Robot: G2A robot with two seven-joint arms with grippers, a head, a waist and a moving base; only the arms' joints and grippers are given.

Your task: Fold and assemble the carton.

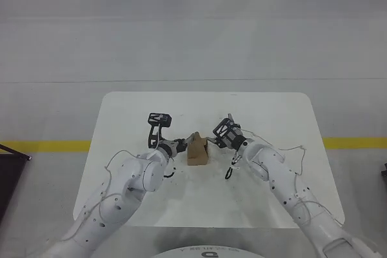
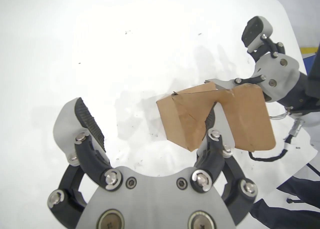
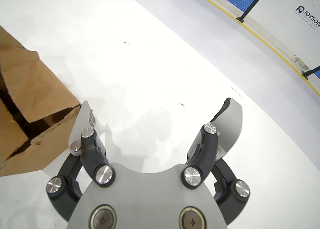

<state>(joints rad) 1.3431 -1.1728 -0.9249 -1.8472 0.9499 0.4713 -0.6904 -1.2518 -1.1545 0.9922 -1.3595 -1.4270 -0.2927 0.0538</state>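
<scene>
- Top view: the carton (image 1: 198,149) sits near the middle of the table (image 1: 129,109), half formed, with its flaps not yet closed. My left gripper (image 1: 168,133) is at its 9 o'clock and my right gripper (image 1: 222,131) at its 3 o'clock. I read that as bracketing the box so it can't slide while a flap gets pushed.
- Left wrist view: the left jaws are spread wide and clamped on nothing. One finger (image 2: 210,117) is tucked into the notch between two brown panels, touching cardboard. The other hangs over bare table, so it looks like a brace, not a grip. Beyond it, the right gripper lays one finger along the carton's far upper edge, with its other finger lifted well off.
- Right wrist view: the right jaws are apart too, holding nothing. One finger (image 3: 83,119) rests against the ragged corner of the carton's open end, where I can see the dark inside. The other is out over the table. I'd judge folding those loose flaps shut comes next.
</scene>
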